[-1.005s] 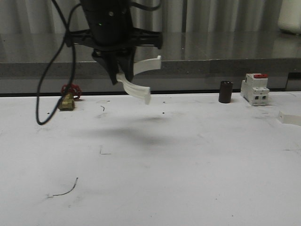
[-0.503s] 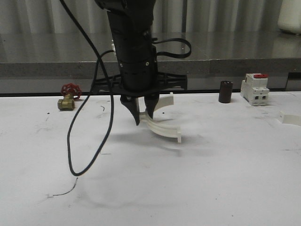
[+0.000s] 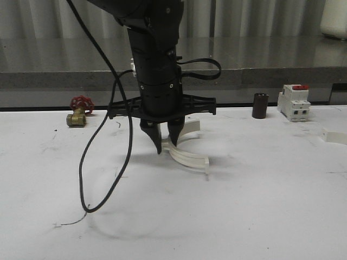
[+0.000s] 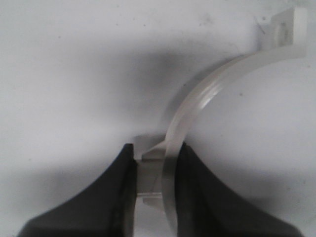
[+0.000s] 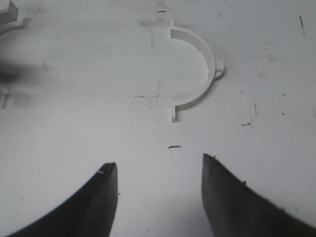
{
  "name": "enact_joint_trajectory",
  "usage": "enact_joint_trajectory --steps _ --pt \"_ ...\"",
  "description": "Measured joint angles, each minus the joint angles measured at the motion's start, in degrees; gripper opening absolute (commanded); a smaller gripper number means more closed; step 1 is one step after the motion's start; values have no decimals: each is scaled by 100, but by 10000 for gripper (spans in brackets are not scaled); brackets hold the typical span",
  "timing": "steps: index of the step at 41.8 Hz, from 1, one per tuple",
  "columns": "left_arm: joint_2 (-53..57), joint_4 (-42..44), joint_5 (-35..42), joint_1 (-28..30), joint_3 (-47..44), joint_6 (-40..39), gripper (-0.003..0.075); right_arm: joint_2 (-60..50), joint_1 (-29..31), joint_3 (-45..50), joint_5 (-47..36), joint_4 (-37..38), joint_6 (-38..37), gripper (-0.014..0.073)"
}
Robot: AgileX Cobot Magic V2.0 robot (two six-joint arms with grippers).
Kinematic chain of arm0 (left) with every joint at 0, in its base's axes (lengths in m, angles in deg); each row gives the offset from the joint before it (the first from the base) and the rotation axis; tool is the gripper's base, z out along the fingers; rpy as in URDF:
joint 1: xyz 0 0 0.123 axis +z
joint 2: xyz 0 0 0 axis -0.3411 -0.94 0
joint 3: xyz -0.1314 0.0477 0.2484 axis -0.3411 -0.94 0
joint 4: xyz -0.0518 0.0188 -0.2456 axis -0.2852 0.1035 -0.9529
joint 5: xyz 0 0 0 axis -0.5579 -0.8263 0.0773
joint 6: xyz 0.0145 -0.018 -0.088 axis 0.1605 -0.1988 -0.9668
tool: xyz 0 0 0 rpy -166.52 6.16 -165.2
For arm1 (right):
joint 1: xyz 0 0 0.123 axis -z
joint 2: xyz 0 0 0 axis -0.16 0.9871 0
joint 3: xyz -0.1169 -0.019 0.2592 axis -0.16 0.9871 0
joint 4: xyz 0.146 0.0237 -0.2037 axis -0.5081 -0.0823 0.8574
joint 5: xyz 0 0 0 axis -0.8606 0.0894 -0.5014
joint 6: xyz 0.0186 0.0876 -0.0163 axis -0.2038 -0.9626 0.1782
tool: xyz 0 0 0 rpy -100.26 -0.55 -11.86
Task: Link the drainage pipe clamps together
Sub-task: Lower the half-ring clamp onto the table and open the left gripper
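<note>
At mid-tabletop [image 3: 260, 206] we see the left gripper [image 3: 166, 142] clenched on the middle of a clamp half [image 3: 187, 157], low over the surface, the other half [image 5: 195, 69] apart below the spread right gripper [image 5: 158, 192]; such a central pinch leaves both ends free.

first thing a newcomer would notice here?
The left gripper, coming down mid-table from a black arm with a looping cable, pinching the middle of a white clamp half whose arc reaches toward the robot's right. In the right wrist view, open fingers hover over a second clamp half lying flat on the table. Far back: a red-handled brass valve and a red-topped breaker.
</note>
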Motion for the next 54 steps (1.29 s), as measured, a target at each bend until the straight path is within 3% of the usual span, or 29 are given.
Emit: enact_joint_trajectory --steps 18,54 --pt "0 -2 58 0 0 0 127 0 0 0 0 9 0 420" --pt "0 7 -238 0 0 167 127 0 0 0 0 9 0 420"
